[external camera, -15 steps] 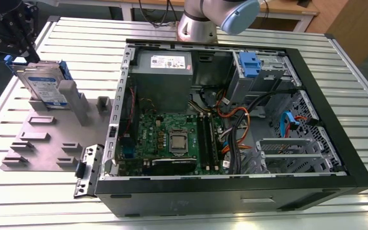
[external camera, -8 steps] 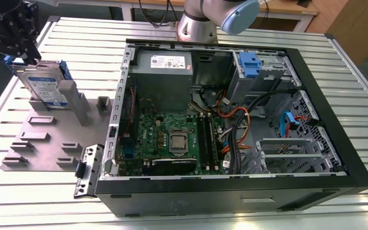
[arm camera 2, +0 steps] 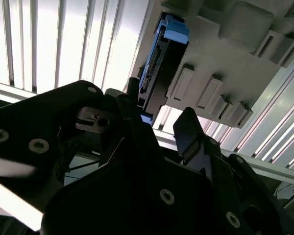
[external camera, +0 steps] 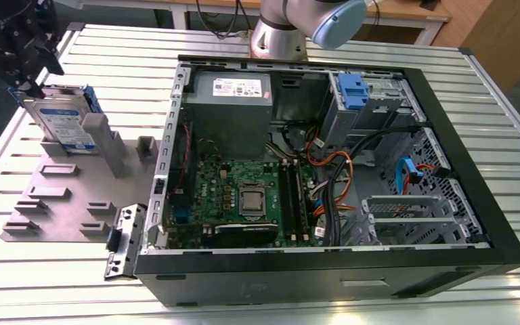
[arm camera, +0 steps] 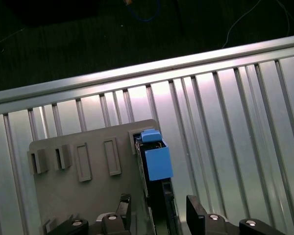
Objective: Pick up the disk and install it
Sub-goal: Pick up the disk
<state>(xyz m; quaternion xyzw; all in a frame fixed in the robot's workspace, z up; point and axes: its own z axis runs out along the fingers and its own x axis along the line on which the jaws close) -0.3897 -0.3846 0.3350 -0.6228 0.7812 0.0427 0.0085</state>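
Observation:
The disk (external camera: 61, 125) stands on edge in a slot of the grey holder plate (external camera: 61, 196) at the exterior view's left, silver with a white-and-blue label and a blue frame. My gripper (external camera: 27, 87) hangs just above its far upper corner. In the first wrist view the gripper (arm camera: 158, 213) is open, with one finger on each side of the disk's (arm camera: 157, 164) blue-tabbed edge and a gap to both. In the second wrist view the disk (arm camera 2: 159, 63) lies just beyond the open gripper (arm camera 2: 161, 122), seated in the holder plate (arm camera 2: 225, 63).
The open black computer case (external camera: 463, 142) lies at the exterior view's right. Inside are a motherboard (external camera: 242, 196), a grey power-supply box (external camera: 228, 88) and a metal cage with a blue-tabbed caddy (external camera: 355, 91). A loose metal bracket (external camera: 124, 240) lies beside the case on the slatted table (external camera: 106, 47).

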